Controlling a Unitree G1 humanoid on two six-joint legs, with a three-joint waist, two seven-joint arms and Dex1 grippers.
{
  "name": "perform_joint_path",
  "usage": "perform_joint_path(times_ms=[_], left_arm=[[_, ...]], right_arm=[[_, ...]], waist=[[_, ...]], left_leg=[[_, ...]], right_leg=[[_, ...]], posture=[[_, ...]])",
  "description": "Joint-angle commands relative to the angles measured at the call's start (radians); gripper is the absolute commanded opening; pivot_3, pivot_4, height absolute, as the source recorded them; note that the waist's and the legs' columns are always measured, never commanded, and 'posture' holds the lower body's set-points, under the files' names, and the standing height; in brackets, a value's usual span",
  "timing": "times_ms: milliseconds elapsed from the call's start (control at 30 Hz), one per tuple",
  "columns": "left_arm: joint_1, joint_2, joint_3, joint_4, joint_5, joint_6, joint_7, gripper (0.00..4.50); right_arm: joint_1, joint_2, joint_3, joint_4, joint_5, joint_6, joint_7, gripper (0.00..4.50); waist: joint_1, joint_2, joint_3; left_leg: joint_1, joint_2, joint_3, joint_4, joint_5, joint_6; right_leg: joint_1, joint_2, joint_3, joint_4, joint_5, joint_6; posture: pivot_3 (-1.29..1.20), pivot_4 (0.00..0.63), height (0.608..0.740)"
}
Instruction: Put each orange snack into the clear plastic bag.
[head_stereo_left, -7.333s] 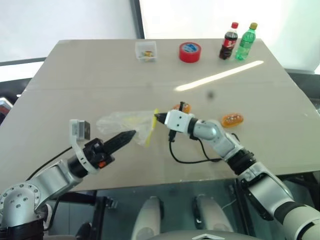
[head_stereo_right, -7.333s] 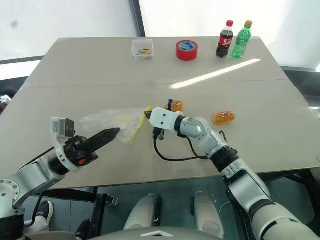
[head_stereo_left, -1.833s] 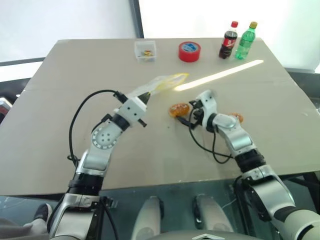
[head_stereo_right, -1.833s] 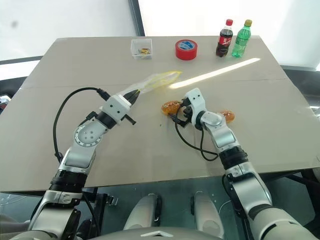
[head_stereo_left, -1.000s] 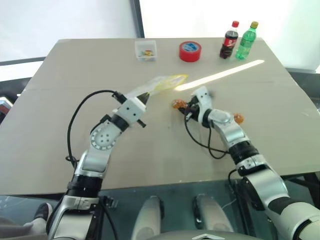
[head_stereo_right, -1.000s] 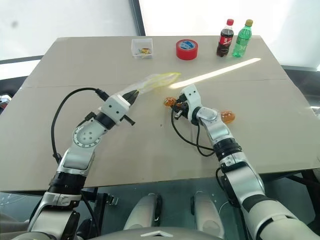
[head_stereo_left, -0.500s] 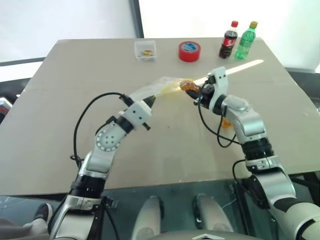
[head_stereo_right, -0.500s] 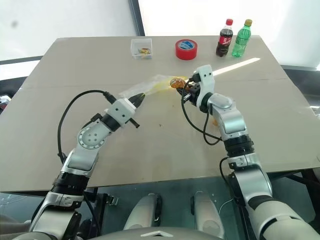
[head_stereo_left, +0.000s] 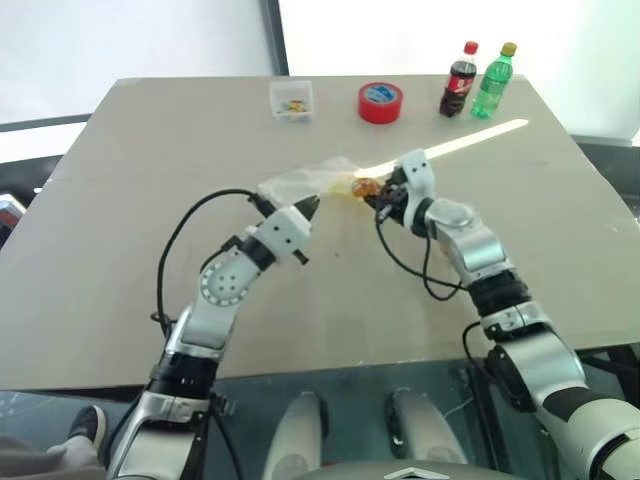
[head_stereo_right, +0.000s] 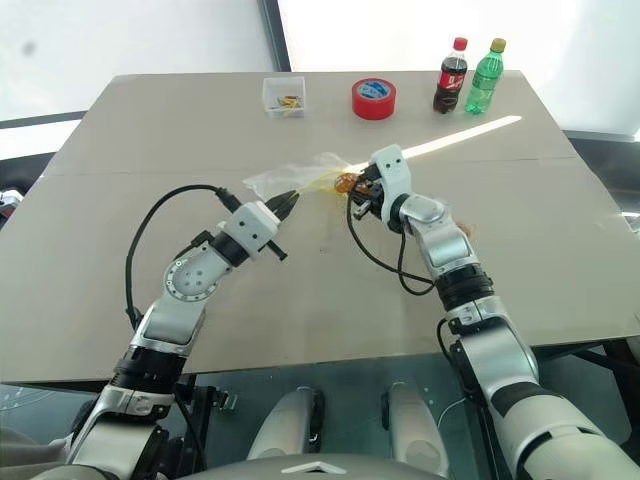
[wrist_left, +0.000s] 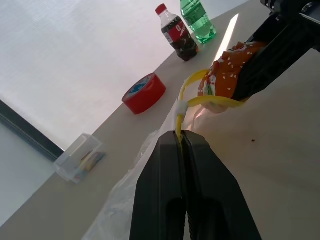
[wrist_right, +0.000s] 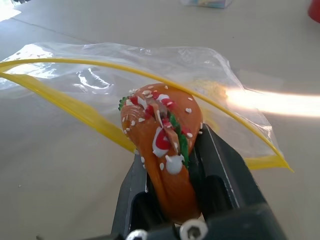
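Right end effector (wrist_right: 170, 165) grips orange snack (wrist_right: 162, 145) at clear plastic bag (wrist_right: 150, 70) mouth.

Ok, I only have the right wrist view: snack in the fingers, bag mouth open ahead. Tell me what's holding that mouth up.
Observer: The left gripper. Its fingers are shut on the yellow zip strip of the clear plastic bag.
Operator: Now list what stands past the bag.
Observer: A cola bottle and a green bottle stand side by side at the table's far edge, to the right of the red tape roll.
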Motion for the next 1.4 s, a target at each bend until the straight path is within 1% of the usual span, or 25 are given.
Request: perform_joint_path(times_ms=[33, 300, 433, 567, 700, 800, 933, 967, 1000, 1400], left_arm=[[0.001, 0.002, -0.032, -0.024, -0.017, -0.051, -0.043, 0.00], [-0.019, 0.003, -0.069, 0.010, -0.062, -0.092, -0.140, 0.00], [-0.026, 0.002, -0.064, 0.025, -0.063, -0.109, -0.148, 0.00], [-0.026, -0.013, -0.068, 0.036, -0.070, -0.105, -0.149, 0.00], [-0.028, -0.036, -0.073, 0.039, -0.066, -0.094, -0.139, 0.00], [-0.020, -0.051, -0.068, 0.029, -0.067, -0.075, -0.131, 0.00], [0.000, -0.054, -0.067, 0.021, -0.061, -0.069, -0.122, 0.00], [0.002, -0.055, -0.066, 0.019, -0.058, -0.066, -0.116, 0.00], [0.005, -0.057, -0.064, 0.017, -0.054, -0.062, -0.109, 0.00], [0.025, -0.078, -0.049, -0.008, -0.058, -0.006, -0.041, 0.00]], right_arm=[[-0.032, -0.002, 0.008, -0.039, -0.010, -0.042, 0.014, 0.46], [-0.024, 0.019, 0.011, -0.023, -0.013, -0.031, 0.019, 0.46], [0.002, 0.027, 0.010, -0.059, 0.008, 0.005, 0.047, 0.46], [0.035, 0.026, 0.032, -0.114, 0.010, -0.008, 0.085, 0.46], [0.042, 0.024, 0.041, -0.107, -0.006, -0.001, 0.080, 0.46], [0.035, 0.026, 0.034, -0.091, -0.010, -0.001, 0.070, 1.69], [0.038, 0.019, 0.025, -0.113, -0.003, 0.010, 0.068, 3.69], [0.041, 0.012, 0.022, -0.126, -0.001, 0.022, 0.071, 4.12], [0.045, 0.002, 0.018, -0.142, 0.004, 0.038, 0.077, 4.46], [0.199, -0.138, -0.030, -0.459, 0.115, 0.275, 0.157, 4.46]], waist=[[0.001, 0.000, 0.000], [0.000, 0.000, 0.000], [0.000, 0.000, 0.000], [0.000, 0.000, 0.000], [0.001, 0.000, 0.000], [0.001, 0.000, 0.000], [0.000, 0.000, 0.000], [0.000, 0.000, 0.000], [0.001, 0.000, 0.000], [0.002, 0.000, 0.000]], left_leg=[[0.000, 0.000, 0.000, 0.000, 0.000, 0.000], [0.000, 0.000, 0.000, 0.000, 0.000, 0.000], [0.000, 0.000, 0.000, 0.000, 0.000, 0.000], [0.000, 0.000, 0.000, 0.000, 0.000, 0.000], [0.000, 0.000, 0.000, 0.000, 0.000, 0.000], [0.000, 0.000, 0.000, 0.000, 0.000, 0.000], [0.000, 0.000, 0.000, 0.000, 0.000, 0.000], [0.000, 0.000, 0.000, 0.000, 0.000, 0.000], [0.000, 0.000, 0.000, 0.000, 0.000, 0.000], [0.000, 0.000, 0.000, 0.000, 0.000, 0.000]], right_leg=[[0.000, 0.000, 0.000, 0.000, 0.000, 0.000], [0.000, 0.000, 0.000, 0.000, 0.000, 0.000], [0.000, 0.000, 0.000, 0.000, 0.000, 0.000], [0.000, 0.000, 0.000, 0.000, 0.000, 0.000], [0.000, 0.000, 0.000, 0.000, 0.000, 0.000], [0.000, 0.000, 0.000, 0.000, 0.000, 0.000], [0.000, 0.000, 0.000, 0.000, 0.000, 0.000], [0.000, 0.000, 0.000, 0.000, 0.000, 0.000], [0.000, 0.000, 0.000, 0.000, 0.000, 0.000], [0.000, 0.000, 0.000, 0.000, 0.000, 0.000]], posture=[[0.00, 0.150, 0.740], [0.00, 0.150, 0.740], [0.00, 0.150, 0.740], [0.00, 0.150, 0.740], [0.00, 0.150, 0.740], [0.00, 0.150, 0.740], [0.00, 0.150, 0.740], [0.00, 0.150, 0.740], [0.00, 0.150, 0.740], [0.00, 0.150, 0.740]])
